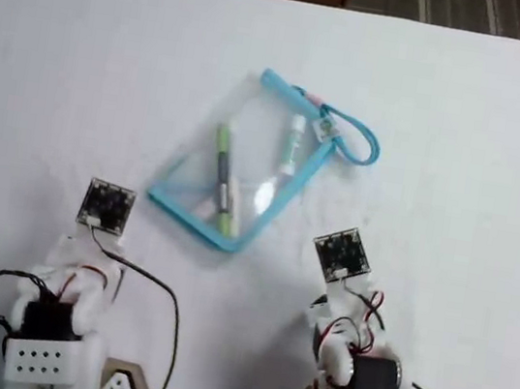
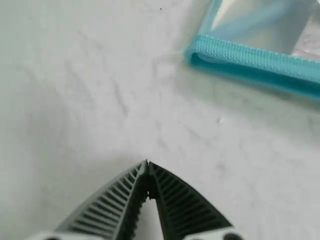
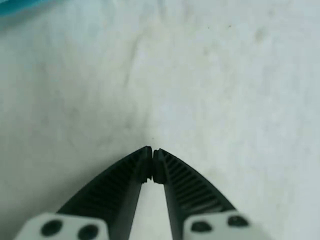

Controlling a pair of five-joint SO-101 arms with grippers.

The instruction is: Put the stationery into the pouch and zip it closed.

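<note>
So here's what we've got: the clear pouch [image 1: 235,166] with the light blue trim is lying flat on the white table [image 1: 65,58], roughly in the middle and turned on a diagonal, with its blue wrist strap [image 1: 358,139] looped out at the far corner. The stationery is already inside it as far as we can see. There's a green pen [image 1: 224,179] lying lengthwise through the middle, and a white tube [image 1: 293,144] with a green cap closer to the strap end. We can't tell from up here whether the zip is pulled all the way shut. Both arms sit at the near edge of the table, on either side of the pouch and not touching it: the left arm [image 1: 61,312] off its near left corner, the right arm [image 1: 357,361] off the near right side. On the wrist cams, the left gripper [image 2: 148,167] has its ribbed fingers pressed tip to tip with nothing between them, just above bare table, and a blue trimmed corner of the pouch [image 2: 250,57] is close ahead. The right gripper [image 3: 152,152] is the same deal, tips together and empty over the table, with just a sliver of the blue trim at the frame corner.
</note>
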